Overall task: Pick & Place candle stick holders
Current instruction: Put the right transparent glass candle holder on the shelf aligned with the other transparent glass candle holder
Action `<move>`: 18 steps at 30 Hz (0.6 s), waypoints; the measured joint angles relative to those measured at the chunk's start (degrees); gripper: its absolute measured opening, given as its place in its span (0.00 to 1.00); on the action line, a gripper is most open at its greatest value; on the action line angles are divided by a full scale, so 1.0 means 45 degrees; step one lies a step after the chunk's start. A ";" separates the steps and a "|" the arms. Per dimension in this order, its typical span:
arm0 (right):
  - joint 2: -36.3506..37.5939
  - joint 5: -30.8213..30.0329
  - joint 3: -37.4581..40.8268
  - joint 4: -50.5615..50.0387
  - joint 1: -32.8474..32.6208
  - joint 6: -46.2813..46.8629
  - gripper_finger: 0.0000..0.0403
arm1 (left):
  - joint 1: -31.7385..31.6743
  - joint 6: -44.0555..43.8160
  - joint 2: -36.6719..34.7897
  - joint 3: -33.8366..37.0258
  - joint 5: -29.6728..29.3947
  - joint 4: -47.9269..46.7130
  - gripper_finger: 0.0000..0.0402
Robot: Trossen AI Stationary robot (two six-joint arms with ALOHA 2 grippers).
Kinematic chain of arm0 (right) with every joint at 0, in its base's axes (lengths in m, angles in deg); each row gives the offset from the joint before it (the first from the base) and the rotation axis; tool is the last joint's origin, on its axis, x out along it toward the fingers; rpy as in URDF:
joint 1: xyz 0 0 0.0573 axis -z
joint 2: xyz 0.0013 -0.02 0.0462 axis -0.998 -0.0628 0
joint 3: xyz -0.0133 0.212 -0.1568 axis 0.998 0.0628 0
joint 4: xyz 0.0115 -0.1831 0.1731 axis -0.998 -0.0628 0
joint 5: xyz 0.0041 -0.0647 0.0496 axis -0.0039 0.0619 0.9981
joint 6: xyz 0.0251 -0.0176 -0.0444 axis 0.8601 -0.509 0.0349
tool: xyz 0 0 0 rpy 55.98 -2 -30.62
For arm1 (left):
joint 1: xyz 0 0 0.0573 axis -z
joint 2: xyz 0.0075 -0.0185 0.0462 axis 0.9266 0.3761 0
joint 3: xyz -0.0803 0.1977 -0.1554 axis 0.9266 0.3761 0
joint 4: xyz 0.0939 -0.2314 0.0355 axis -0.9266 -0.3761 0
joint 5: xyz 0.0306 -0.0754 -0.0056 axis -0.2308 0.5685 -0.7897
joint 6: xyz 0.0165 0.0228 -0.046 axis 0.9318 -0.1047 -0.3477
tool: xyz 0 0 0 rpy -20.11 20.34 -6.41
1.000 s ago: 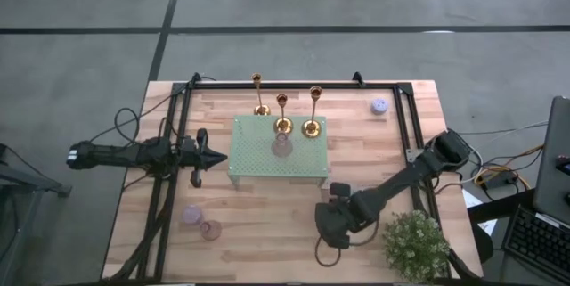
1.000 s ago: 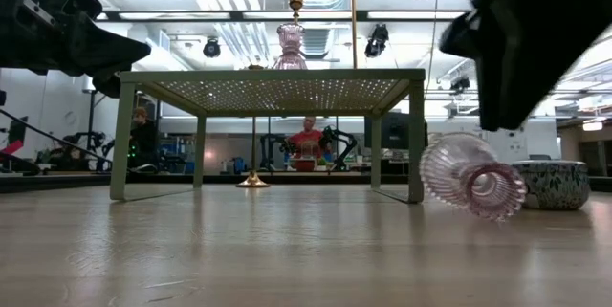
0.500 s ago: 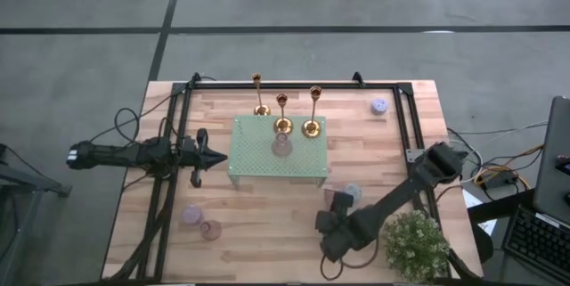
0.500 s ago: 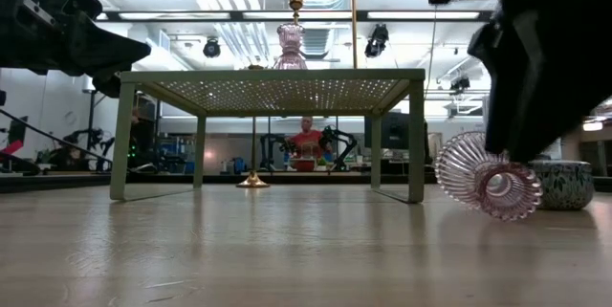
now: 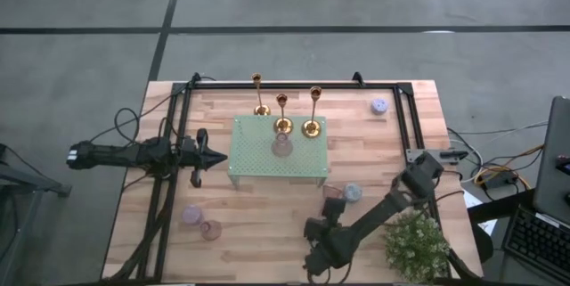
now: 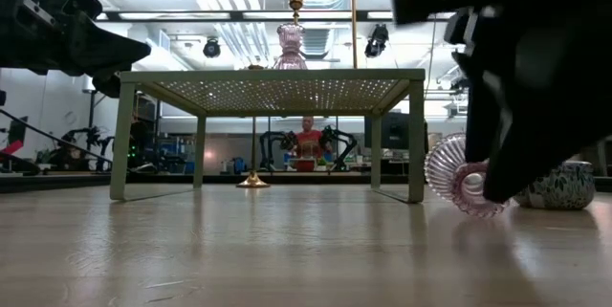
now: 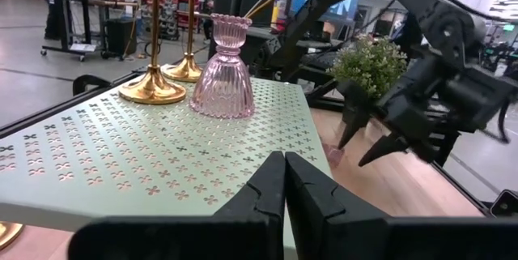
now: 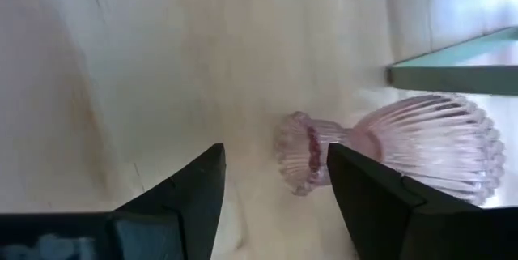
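Note:
Three gold candle stick holders stand upright at the far side. One (image 5: 257,96) is on the table behind the green perforated stand (image 5: 258,166); two (image 5: 282,115) (image 5: 313,112) are on the stand. A pink ribbed glass holder (image 5: 281,146) also stands there. Another pink glass holder (image 8: 405,142) lies on its side on the table in front of the stand, also in the low view (image 6: 457,175). My right gripper (image 8: 275,159) is open, its fingers on either side of that holder's narrow neck. My left gripper (image 5: 207,155) is shut and empty, left of the stand. My right gripper's open fingers straddle the narrow top end (image 8: 298,151) of the fallen pink glass holder, coming steeply down from the table's near side. One finger (image 8: 364,187) stands very close to the neck; I cannot tell whether it touches. The holder lies on the table.
A small blue piece (image 5: 354,192) lies right of the fallen holder. A potted plant (image 5: 414,243) stands at the near right corner. A lavender piece (image 5: 379,105) sits at the far right; two small pieces (image 5: 191,215) (image 5: 210,229) sit near left. A black frame (image 5: 178,108) borders the table.
My right arm has drawn back toward the table's near edge and a little left, and its gripper now points toward the far side at the fallen pink holder. The holder has shifted slightly on the table. My left arm has kept still.

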 joint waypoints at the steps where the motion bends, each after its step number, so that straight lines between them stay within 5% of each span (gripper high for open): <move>1: -0.0239 -0.0081 -0.0266 -0.0391 0.0009 0.0006 0.52 | -0.0002 -0.0004 0.0000 0.0000 -0.0002 0.0000 0.03; 18: -0.1696 -0.1134 -0.2498 -0.3288 -0.0305 0.0393 0.37 | -0.0003 -0.0001 0.0000 0.0000 -0.0003 0.0000 0.03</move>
